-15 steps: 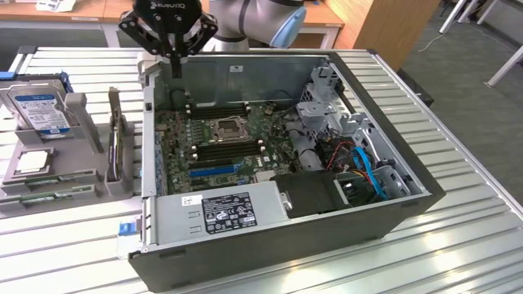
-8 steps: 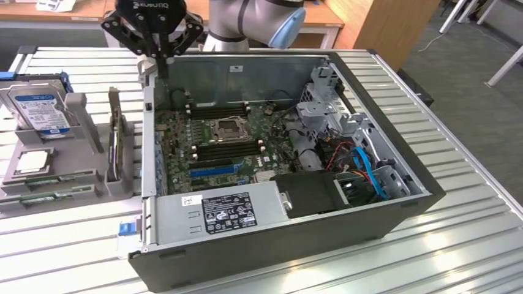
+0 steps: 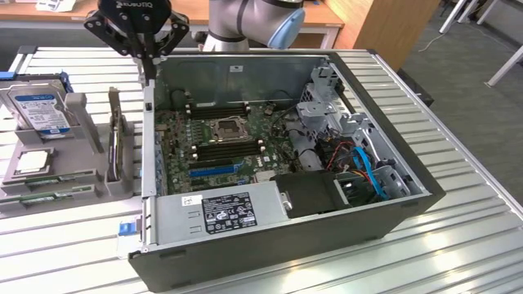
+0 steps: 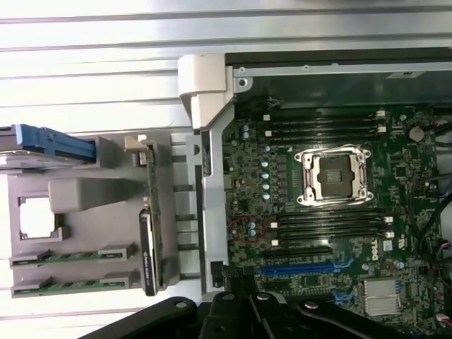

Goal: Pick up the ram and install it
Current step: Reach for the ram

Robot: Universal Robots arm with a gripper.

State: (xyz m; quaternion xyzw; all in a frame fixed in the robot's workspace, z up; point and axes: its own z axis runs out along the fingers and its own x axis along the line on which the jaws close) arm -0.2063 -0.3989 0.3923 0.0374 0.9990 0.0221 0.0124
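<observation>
Pincer point(image 3: 149, 56) pressed together on nothing above the far corner of the computer case point(image 3: 327, 245), well apart from the ram point(image 3: 51, 179) lying in the grey holder point(image 3: 79, 160) at the exterior view's left; lowered unopened, likely to knock it askew or catch the upright card point(image 3: 114, 141) close by.

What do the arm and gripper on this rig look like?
The arm is built from thick silver-grey tube segments with a rounded light-blue joint cap. The gripper is matte black, with skeletal bar-linkage fingers spreading from a black body. The body carries white ROBOTIQ lettering, which reads the right way up in the exterior view.
</observation>
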